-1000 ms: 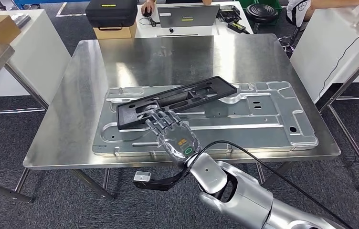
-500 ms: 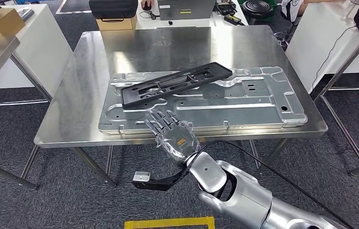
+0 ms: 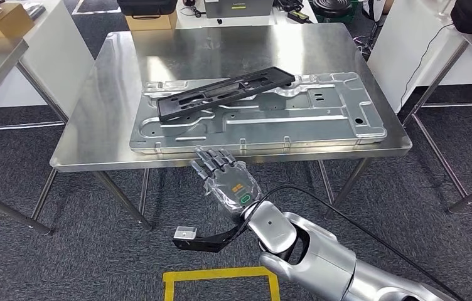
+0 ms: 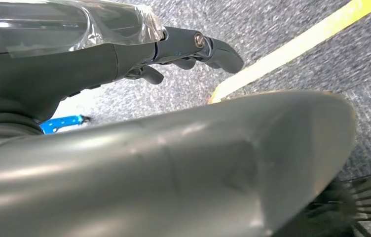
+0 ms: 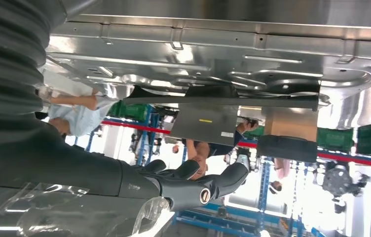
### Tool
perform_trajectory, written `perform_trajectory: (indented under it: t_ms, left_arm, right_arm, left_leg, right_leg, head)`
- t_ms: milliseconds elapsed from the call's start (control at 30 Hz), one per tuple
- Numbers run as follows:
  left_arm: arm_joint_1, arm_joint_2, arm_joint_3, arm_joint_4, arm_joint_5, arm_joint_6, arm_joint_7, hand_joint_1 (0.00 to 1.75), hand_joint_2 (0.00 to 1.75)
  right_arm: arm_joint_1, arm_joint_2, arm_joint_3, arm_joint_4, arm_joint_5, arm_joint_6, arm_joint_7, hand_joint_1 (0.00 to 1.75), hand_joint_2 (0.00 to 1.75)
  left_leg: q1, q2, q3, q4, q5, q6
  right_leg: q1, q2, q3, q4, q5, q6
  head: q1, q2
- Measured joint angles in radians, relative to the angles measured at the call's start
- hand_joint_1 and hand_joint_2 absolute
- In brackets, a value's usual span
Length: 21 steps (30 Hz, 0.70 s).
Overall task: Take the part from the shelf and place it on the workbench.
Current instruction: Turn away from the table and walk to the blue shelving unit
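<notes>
The black part (image 3: 226,93) is down on the workbench (image 3: 89,135), lying across the upper left of the big stamped metal panel (image 3: 321,119) in the head view, long axis running from lower left up to upper right, its left end lower in the frame than its right. Your right hand (image 3: 226,177) is just below the bench's near edge in the center of the frame, fingers (image 3: 211,162) spread and straight, holding nothing, pointing up the frame toward the part. So the part lies straight ahead of those fingertips and a little up-left, with the panel's front rim between them; hand and part are apart, not touching. In the right wrist view you see the same dark fingers (image 5: 193,185) loosely extended with the panel's edge and the black part (image 5: 223,96) beyond them. Your left hand (image 4: 124,54) is hanging over grey carpet near a yellow floor line (image 4: 292,49), fingers gently curled with nothing in them that I can see. By my reading the placing is done, and the right hand is the nearer one if you need another touch. The bench top is bare, shiny steel, slick-looking, so I'd expect the part to slide if nudged. In the upper part of the head view there are white tables, a cardboard box (image 3: 1,25) at upper left, and a black case (image 3: 149,6) at the top.
</notes>
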Motion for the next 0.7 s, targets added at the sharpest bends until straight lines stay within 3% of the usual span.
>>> perform_trajectory:
  t_ms: [67, 100, 167, 233, 267, 300, 333, 400, 467, 500, 567, 633, 700]
  left_arm:
    - [-0.003, -0.001, 0.000, 0.000, 0.000, 0.000, 0.002, 0.00, 0.00]
    - [-0.002, -0.001, 0.000, 0.000, 0.000, 0.000, 0.004, 0.00, 0.00]
    - [0.000, -0.002, 0.000, 0.000, -0.001, 0.000, 0.007, 0.00, 0.00]
    - [0.001, -0.002, 0.000, 0.000, -0.002, 0.000, 0.007, 0.00, 0.00]
    - [0.001, -0.002, 0.000, 0.000, -0.002, -0.001, 0.007, 0.00, 0.00]
    - [0.002, -0.003, 0.000, 0.000, -0.003, -0.001, 0.008, 0.00, 0.00]
    - [0.003, -0.003, 0.000, 0.000, -0.004, -0.001, 0.008, 0.00, 0.00]
    - [0.003, -0.003, 0.000, 0.000, -0.010, -0.001, 0.008, 0.00, 0.00]
    - [0.001, -0.004, 0.000, 0.000, -0.015, -0.001, 0.009, 0.00, 0.00]
    - [0.000, -0.004, 0.000, 0.000, -0.017, -0.001, 0.010, 0.00, 0.00]
    - [0.001, -0.004, 0.000, 0.000, -0.017, -0.001, 0.012, 0.00, 0.00]
    - [0.001, -0.003, 0.000, 0.000, -0.016, 0.000, 0.012, 0.00, 0.00]
    - [0.003, -0.003, 0.000, 0.000, -0.013, 0.003, 0.010, 0.00, 0.00]
  right_arm:
    - [0.000, 0.000, -0.003, 0.000, -0.008, 0.000, 0.001, 0.00, 0.00]
    - [0.001, -0.001, -0.004, 0.000, -0.011, 0.000, 0.001, 0.00, 0.00]
    - [0.003, -0.002, -0.005, 0.000, -0.013, 0.000, 0.001, 0.00, 0.00]
    - [0.006, -0.003, -0.005, 0.000, -0.014, 0.000, 0.001, 0.00, 0.00]
    - [0.009, -0.004, -0.005, 0.001, -0.014, 0.000, 0.001, 0.00, 0.00]
    - [0.011, -0.004, -0.005, 0.001, -0.014, 0.000, 0.002, 0.00, 0.00]
    - [0.013, -0.006, -0.006, 0.001, -0.015, -0.001, 0.002, 0.00, 0.00]
    - [0.015, -0.007, -0.008, 0.002, -0.025, -0.005, 0.004, 0.00, 0.87]
    - [0.019, -0.008, -0.016, 0.002, -0.048, -0.015, 0.005, 0.00, 1.75]
    - [0.024, -0.008, -0.020, 0.003, -0.063, -0.021, 0.005, 0.00, 1.75]
    - [0.041, -0.010, -0.031, 0.012, -0.097, -0.039, 0.009, 0.00, 1.75]
    - [0.071, -0.011, -0.052, 0.037, -0.144, -0.075, 0.013, 0.00, 1.75]
    - [0.112, -0.012, -0.083, 0.078, -0.203, -0.136, 0.006, 0.00, 1.75]
  left_leg:
    - [-0.001, 0.002, 0.008, -0.029, -0.008, 0.009]
    - [0.000, 0.005, 0.004, -0.029, -0.002, 0.015]
    - [0.004, 0.014, -0.004, -0.031, 0.011, 0.027]
    - [0.002, 0.022, -0.017, -0.030, 0.021, 0.033]
    - [0.001, 0.026, -0.023, -0.028, 0.025, 0.033]
    - [0.000, 0.030, -0.029, -0.026, 0.029, 0.032]
    - [0.001, 0.033, -0.034, -0.023, 0.031, 0.030]
    - [0.000, 0.039, -0.040, -0.015, 0.033, 0.026]
    - [-0.004, 0.043, -0.046, -0.009, 0.034, 0.018]
    - [-0.006, 0.045, -0.049, -0.006, 0.033, 0.015]
    - [-0.008, 0.046, -0.053, -0.005, 0.031, 0.024]
    - [-0.010, 0.046, -0.052, -0.008, 0.031, 0.035]
    - [-0.010, 0.045, -0.031, -0.052, 0.053, 0.041]
  right_leg:
    - [0.000, 0.001, -0.008, 0.004, 0.009, 0.011]
    - [-0.002, 0.002, -0.016, 0.017, 0.000, 0.017]
    - [-0.006, 0.003, -0.052, 0.106, -0.061, 0.027]
    - [-0.009, 0.003, -0.107, 0.257, -0.143, 0.036]
    - [-0.009, 0.003, -0.123, 0.310, -0.165, 0.039]
    - [-0.009, 0.002, -0.120, 0.326, -0.169, 0.041]
    - [-0.010, 0.001, -0.093, 0.295, -0.154, 0.041]
    - [-0.010, -0.014, 0.005, 0.145, -0.107, 0.037]
    - [-0.006, -0.028, 0.067, 0.038, -0.083, 0.024]
    - [-0.005, -0.031, 0.073, 0.022, -0.083, 0.018]
    - [-0.004, -0.026, 0.069, 0.021, -0.079, 0.010]
    - [-0.008, -0.026, 0.069, 0.015, -0.074, 0.014]
    - [-0.012, -0.026, 0.081, -0.007, -0.063, 0.019]
  head:
    - [-0.002, 0.000]
    - [-0.002, 0.000]
    - [-0.002, 0.000]
    - [-0.001, 0.000]
    - [0.000, 0.000]
    - [0.000, 0.000]
    - [0.000, 0.000]
    - [0.001, 0.000]
    - [0.000, 0.000]
    - [-0.001, 0.000]
    - [-0.003, 0.000]
    - [-0.004, 0.000]
    - [-0.008, 0.000]
